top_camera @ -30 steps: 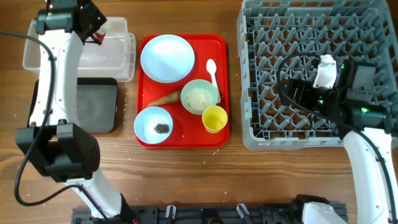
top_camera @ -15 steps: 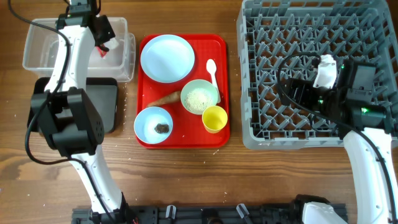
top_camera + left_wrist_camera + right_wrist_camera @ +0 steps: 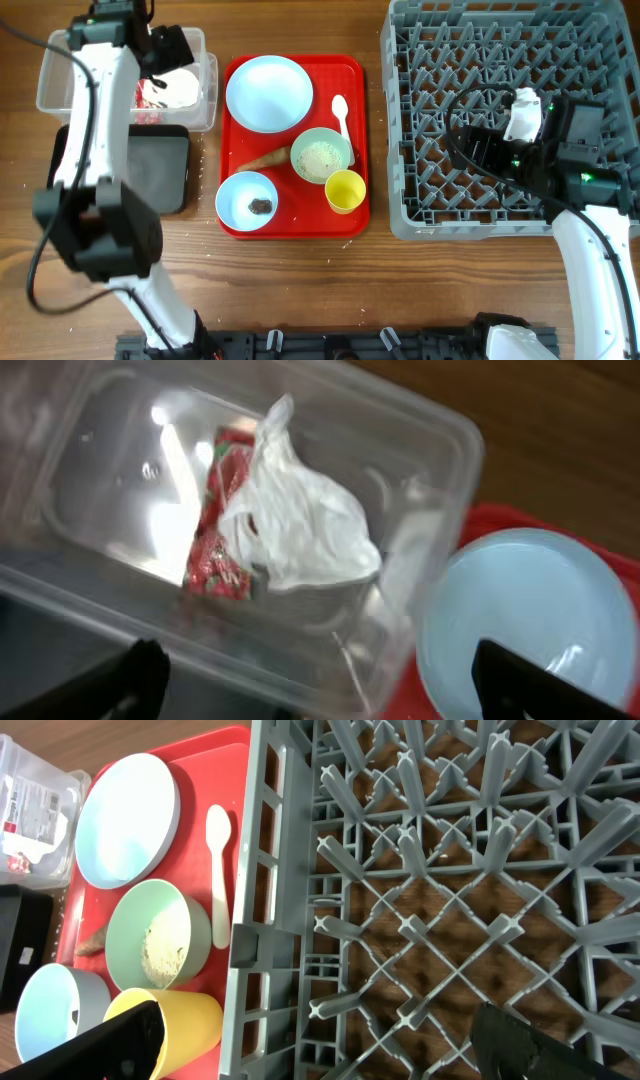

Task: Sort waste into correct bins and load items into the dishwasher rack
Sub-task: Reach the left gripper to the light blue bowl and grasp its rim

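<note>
Overhead: the left gripper (image 3: 170,48) hovers over the clear tub (image 3: 60,85) at ten o'clock, with the wrapper (image 3: 148,100) and paper (image 3: 183,88) inside it. The right gripper (image 3: 470,150) hovers over the rack (image 3: 500,40) at three o'clock.

Left wrist: the jaws are spread wide and empty. The paper stands tall (light stuff), so a low exit could drag it out.

Right wrist: the jaws are wide and empty. Reaching toward nine o'clock for the cup (image 3: 185,1020) may clip the rack wall.

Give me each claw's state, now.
Left claw: open, empty, above the clear tub.
Right claw: open, empty, over the dishwasher rack.
</note>
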You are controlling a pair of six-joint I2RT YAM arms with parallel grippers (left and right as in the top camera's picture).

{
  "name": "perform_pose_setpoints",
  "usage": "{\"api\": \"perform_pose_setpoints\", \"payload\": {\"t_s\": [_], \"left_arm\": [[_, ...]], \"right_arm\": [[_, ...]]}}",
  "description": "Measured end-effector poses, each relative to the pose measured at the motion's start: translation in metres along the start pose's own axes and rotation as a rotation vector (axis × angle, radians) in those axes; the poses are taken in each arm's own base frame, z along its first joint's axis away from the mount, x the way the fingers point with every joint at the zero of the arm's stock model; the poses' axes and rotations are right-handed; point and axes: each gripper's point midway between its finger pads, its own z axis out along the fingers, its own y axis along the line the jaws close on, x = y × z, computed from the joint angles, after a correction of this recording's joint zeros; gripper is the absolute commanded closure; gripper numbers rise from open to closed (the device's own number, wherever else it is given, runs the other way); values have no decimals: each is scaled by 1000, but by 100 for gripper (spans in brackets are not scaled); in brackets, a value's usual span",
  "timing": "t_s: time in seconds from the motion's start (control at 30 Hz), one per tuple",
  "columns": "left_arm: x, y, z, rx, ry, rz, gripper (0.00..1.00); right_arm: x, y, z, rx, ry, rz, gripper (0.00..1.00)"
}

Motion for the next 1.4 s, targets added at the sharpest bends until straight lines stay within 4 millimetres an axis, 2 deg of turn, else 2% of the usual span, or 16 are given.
{"api": "perform_pose_setpoints", "payload": {"t_s": [0.03,0.07,0.17,0.23,0.33,0.53,0.83,0.93,1.03,1.13,1.23,1.3,1.4], "left_arm": [[13,-9,-23,38,33,18,5],[22,-19,-37,70,53,35,6],[71,-37,-47,104,230,91,6],[89,-44,-52,110,291,119,5],[103,-50,-60,113,337,141,5],[124,-54,-111,172,354,157,6],[152,-98,-125,225,371,299,4],[166,-109,-123,232,389,350,4],[193,-114,-105,220,447,400,6],[207,-123,-89,229,450,434,9],[224,-129,-72,233,464,464,18],[244,-121,-60,209,514,483,22],[255,-116,-49,195,539,486,33]], "right_arm": [[0,0,0,0,0,0,0],[0,0,0,0,-1,0,0],[0,0,0,0,0,0,0],[0,0,0,0,1,0,0],[0,0,0,0,1,0,0],[0,0,0,0,1,0,0],[0,0,0,0,1,1,0],[0,0,0,0,1,0,0],[0,0,0,1,2,1,0],[0,0,0,1,2,1,0],[0,0,0,0,1,1,0],[0,0,0,0,2,1,0],[0,0,0,0,2,1,0]]}}
